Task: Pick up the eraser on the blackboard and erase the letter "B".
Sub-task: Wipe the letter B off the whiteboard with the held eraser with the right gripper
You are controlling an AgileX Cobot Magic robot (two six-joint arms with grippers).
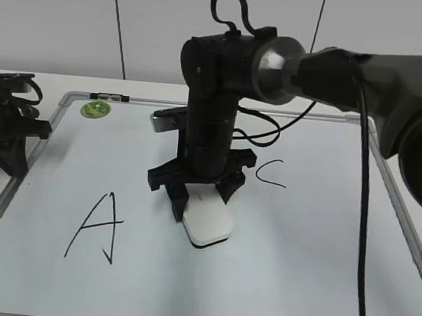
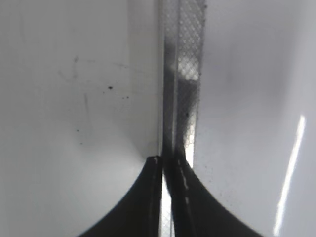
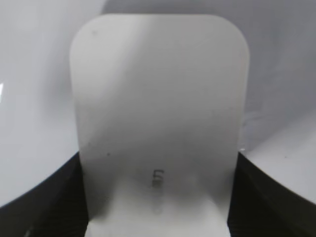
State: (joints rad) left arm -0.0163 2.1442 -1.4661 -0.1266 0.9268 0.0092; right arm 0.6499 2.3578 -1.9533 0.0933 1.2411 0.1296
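The right claw (image 1: pixel 201 194) pinches the white eraser (image 1: pixel 208 221) by its sides and holds it flat on the blackboard (image 1: pixel 297 271), between the large "A" (image 1: pixel 98 225) at the left and the curved "C" (image 1: pixel 271 173) at the upper right; the letter "B" cannot be seen in any view. In the right wrist view the eraser (image 3: pixel 159 113) fills the middle with a dark finger on each side. The left claw (image 2: pixel 168 197) rests pressed together over the board's silver frame (image 2: pixel 183 74) at the left edge, near the round green magnet (image 1: pixel 95 109).
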